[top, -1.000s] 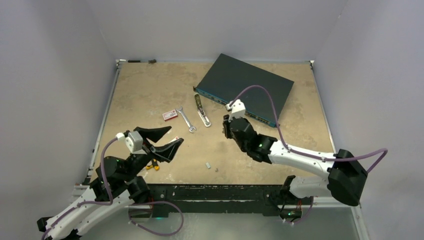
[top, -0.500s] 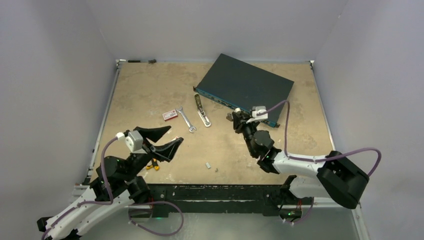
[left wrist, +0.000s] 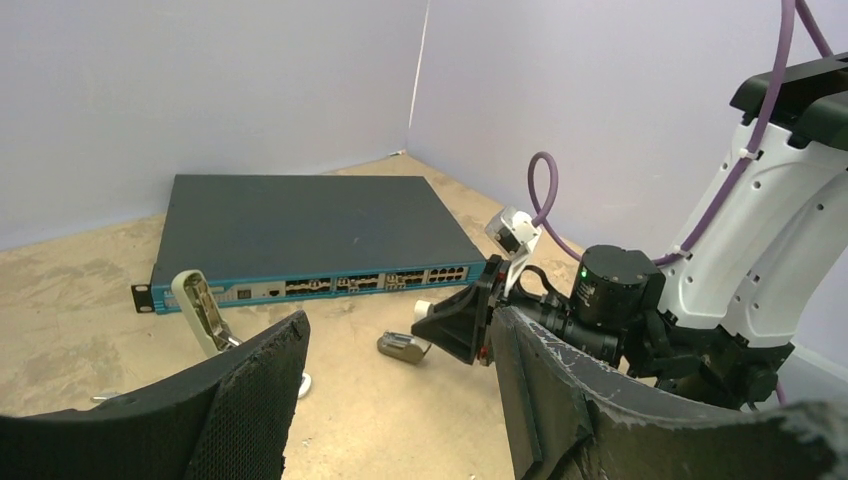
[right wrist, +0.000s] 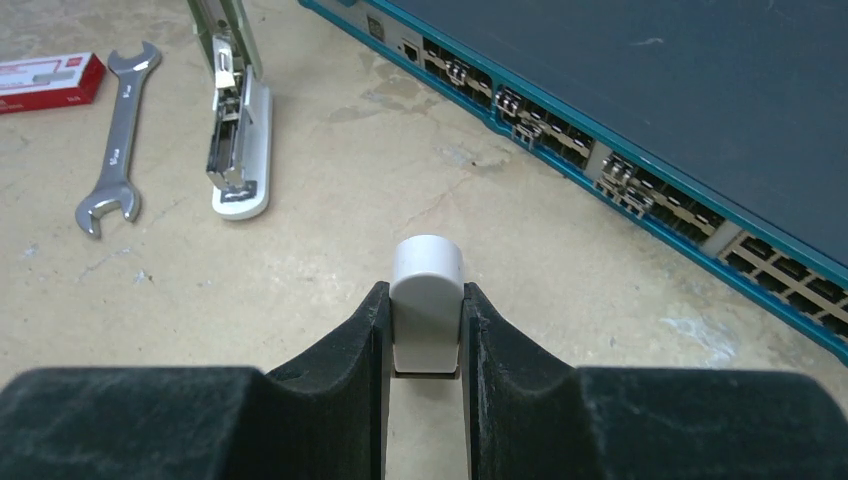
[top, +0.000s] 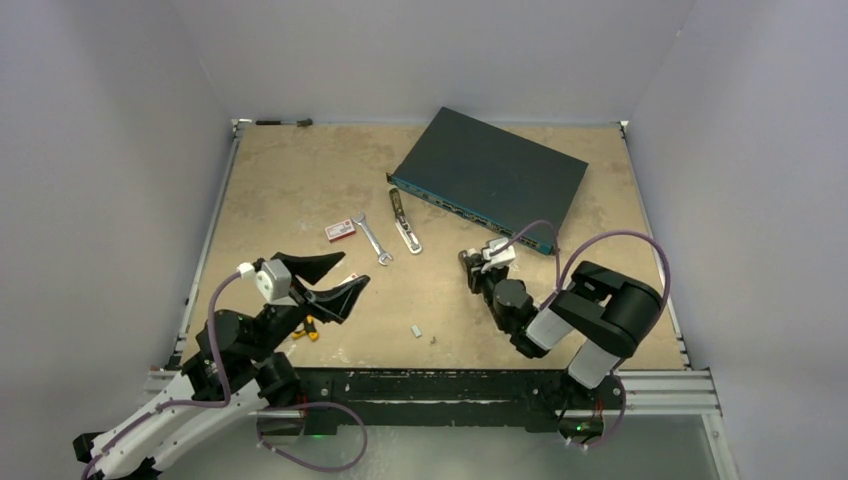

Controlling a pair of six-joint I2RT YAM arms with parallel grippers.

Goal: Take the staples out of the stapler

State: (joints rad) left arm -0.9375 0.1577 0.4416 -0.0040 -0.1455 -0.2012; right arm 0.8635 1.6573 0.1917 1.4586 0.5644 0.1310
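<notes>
2 robot arms reach over a tan table (top: pixel 290 180). The largest object is a dark teal network switch (top: pixel 490 175), lying flat at the far right. The left gripper (top: pixel 347 271) hangs above the near left of the table, its 2 black fingers spread wide with nothing between them. The right gripper (top: pixel 472 262) sits low, just in front of the switch's row of ports, its fingers (right wrist: pixel 350 350) pressed closed around a stubby white piece (right wrist: pixel 427 300). The stapler (top: pixel 405 222) rests near the middle of the table, just beside the switch's near left corner. It is hinged open, with its pale top raised and its metal channel exposed, and neither gripper touches it. A silver wrench (top: pixel 371 239) lies just left of it, then a red-and-white box (top: pixel 340 231). 2 tiny staples (top: pixel 416 329) lie toward the near edge, well apart from the stapler.
</notes>
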